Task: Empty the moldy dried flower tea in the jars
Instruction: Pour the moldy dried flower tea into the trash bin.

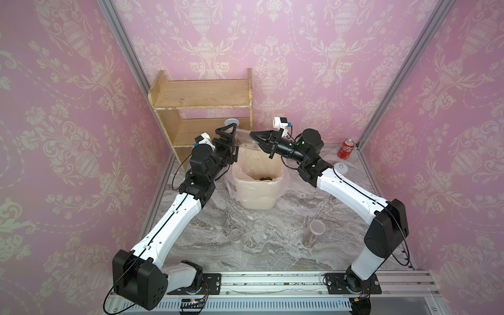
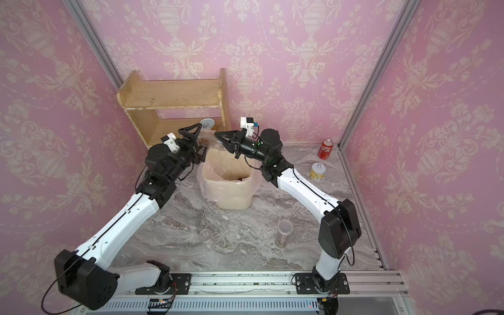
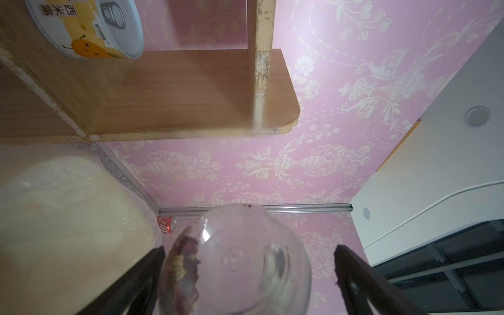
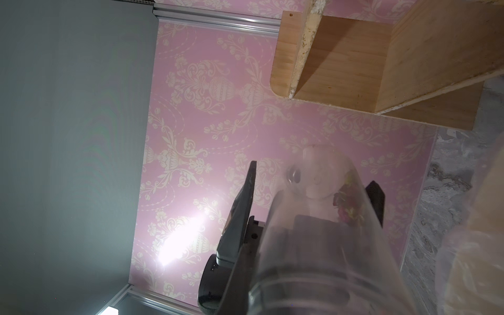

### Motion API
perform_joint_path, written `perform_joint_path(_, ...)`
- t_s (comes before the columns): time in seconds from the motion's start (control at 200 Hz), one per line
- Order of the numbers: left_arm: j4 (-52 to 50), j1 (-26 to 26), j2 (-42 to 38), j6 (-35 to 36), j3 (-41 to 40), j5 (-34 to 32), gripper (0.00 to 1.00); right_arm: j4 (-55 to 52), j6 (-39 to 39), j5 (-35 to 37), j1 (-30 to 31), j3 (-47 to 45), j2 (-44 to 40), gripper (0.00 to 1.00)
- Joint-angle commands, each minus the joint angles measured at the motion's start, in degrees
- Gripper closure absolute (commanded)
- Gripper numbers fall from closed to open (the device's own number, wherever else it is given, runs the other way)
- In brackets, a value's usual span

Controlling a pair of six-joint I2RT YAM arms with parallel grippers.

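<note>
at the centre of both top views, a clear jar [image 1: 245,140] [image 2: 211,139] lies on its side in the air above a cream waste bin [image 1: 259,199] lined with a clear bag. the right claw [image 1: 256,140], reaching in from the right of the frame, is clamped on the jar's threaded end. the left claw [image 1: 232,141] stands wide, its fingers [image 3: 147,275] flanking the jar's base; in the left wrist view one finger is well clear of the base and the other is just beside it. a small clump of dried flower tea [image 1: 239,141] [image 4: 347,204] clings inside the jar near its base, and a dark heap of tea [image 1: 263,178] shows down in the bin. in the lower middle of the frame, on the marbled counter [image 1: 272,253], an open-topped jar [image 1: 236,237] stands left of a lidded jar [image 1: 316,231] with tea in its bottom. a yellow-white tin [image 3: 90,30] sits on the wooden shelf [image 1: 201,95] behind the claws. a second tin [image 1: 341,169] and a red cola can [image 1: 347,148] stand at the right.
</note>
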Motion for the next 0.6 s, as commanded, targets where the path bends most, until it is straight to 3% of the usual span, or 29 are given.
perform_joint_path(0.0, 4.3, -0.1, 1.4, -3.1, -0.3, 2.8, 0.04, 3.3, 0.3, 0.2, 0.5, 1.9, 0.3, 1.00)
perform_joint_path(0.085, 5.6, -0.1, 2.2, -3.5, -0.5, 2.9, 0.10, 3.4, 0.4, 0.3, 0.6, 2.0, 0.7, 1.00)
perform_joint_path(0.315, 6.6, -0.1, 1.4, -1.9, -2.1, 1.1, 0.43, 3.4, 0.8, 0.8, 0.5, 1.4, 1.1, 1.00)
perform_joint_path(0.36, 6.5, -0.1, 1.4, -1.4, -2.2, 1.0, 0.47, 3.1, 0.7, 0.9, 0.4, 1.2, 1.1, 0.95)
perform_joint_path(0.42, 6.6, -0.1, 1.4, -0.7, -2.3, 0.8, 0.53, 2.3, 0.3, 1.2, 0.3, 0.9, 1.1, 0.81)
perform_joint_path(0.59, 4.7, -0.1, 1.1, 4.7, -2.0, -0.7, 0.62, 0.4, -1.7, 1.4, -1.4, -1.5, -0.1, 0.52)
